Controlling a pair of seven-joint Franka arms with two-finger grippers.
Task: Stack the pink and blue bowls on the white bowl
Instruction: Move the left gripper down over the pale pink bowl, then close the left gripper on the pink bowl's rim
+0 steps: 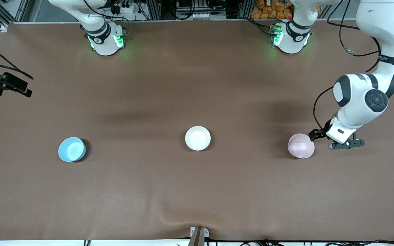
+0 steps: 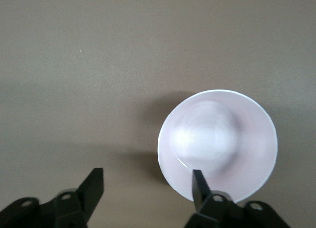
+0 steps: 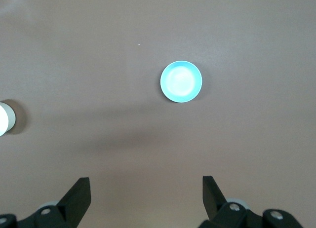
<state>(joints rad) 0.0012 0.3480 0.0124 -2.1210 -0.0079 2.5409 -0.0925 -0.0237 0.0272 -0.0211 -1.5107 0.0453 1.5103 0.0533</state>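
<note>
**Pink bowl rim below the left fingers**

While the pink bowl (image 2: 217,146) sits on the table (image 1: 197,191) toward the left arm's end, one finger of the left gripper (image 2: 148,186) is above its inside, the other above the table outside, not clamped. The right gripper (image 3: 146,193) waits spread above the blue bowl (image 3: 181,81); the white bowl (image 1: 197,138) lies between.

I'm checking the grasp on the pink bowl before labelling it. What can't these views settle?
- Front view: the left gripper fingers show at the pink bowl, but their height over it is unclear.
- Left wrist view: one finger stands over the rim; contact unclear.
- Front view: the right gripper is cut off by the edge.
</note>
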